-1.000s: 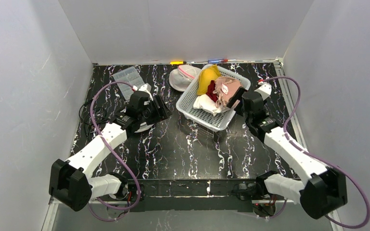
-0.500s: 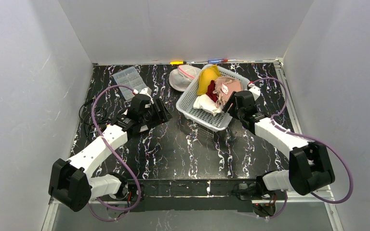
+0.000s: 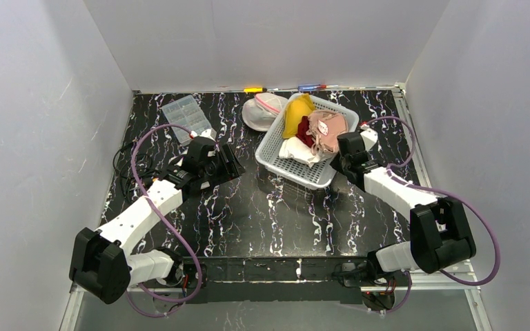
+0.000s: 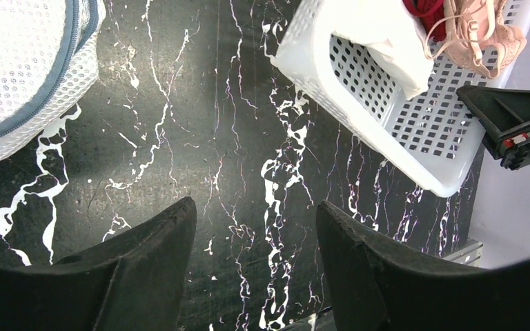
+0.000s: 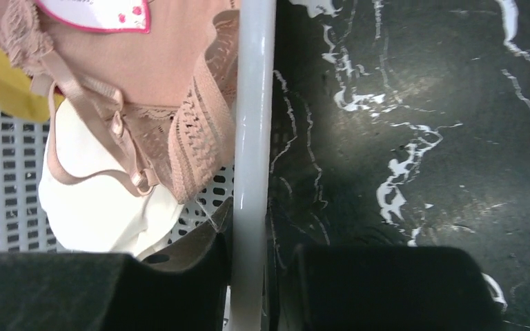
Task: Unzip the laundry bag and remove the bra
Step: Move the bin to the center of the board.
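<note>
Clamping basket (image 5: pixel 252 103) rim: right end effector (image 5: pixel 259 265) | left end effector (image 4: pixel 255 207) spread | bra (image 5: pixel 159 69) lengthwise along rim

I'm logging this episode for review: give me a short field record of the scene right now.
Container: white perforated plastic basket, holding clothes
Garment: pink lace bra, inside the basket, right side
Left end effector: open, holding nothing
Right end effector: straddling the basket's right rim; grip unclear
Also present: white mesh laundry bag, beside the basket's far-left edge
</note>
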`<move>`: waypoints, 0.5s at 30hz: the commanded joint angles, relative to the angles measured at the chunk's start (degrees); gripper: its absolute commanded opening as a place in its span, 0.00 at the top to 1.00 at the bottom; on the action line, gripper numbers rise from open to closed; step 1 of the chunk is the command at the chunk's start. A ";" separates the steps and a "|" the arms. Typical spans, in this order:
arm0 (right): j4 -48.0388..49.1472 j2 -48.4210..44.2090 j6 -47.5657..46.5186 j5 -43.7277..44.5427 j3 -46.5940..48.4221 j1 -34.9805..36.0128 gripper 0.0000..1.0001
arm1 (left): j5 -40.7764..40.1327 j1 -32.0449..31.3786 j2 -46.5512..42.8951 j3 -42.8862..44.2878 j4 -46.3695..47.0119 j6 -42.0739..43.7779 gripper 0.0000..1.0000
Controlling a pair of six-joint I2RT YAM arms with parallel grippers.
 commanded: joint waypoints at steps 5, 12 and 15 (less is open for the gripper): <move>-4.85 -4.79 -0.10 3.29 -0.31 -6.58 0.80 | -0.89 -0.14 -0.83 -0.71 0.01 0.10 0.39; -6.04 -7.19 -0.47 1.60 -0.88 -12.98 0.81 | -0.89 -0.15 1.71 -0.05 2.00 -0.28 0.39; -6.56 -8.05 -2.14 0.85 0.03 -13.23 0.77 | -1.01 -0.14 4.71 3.28 1.79 0.10 0.38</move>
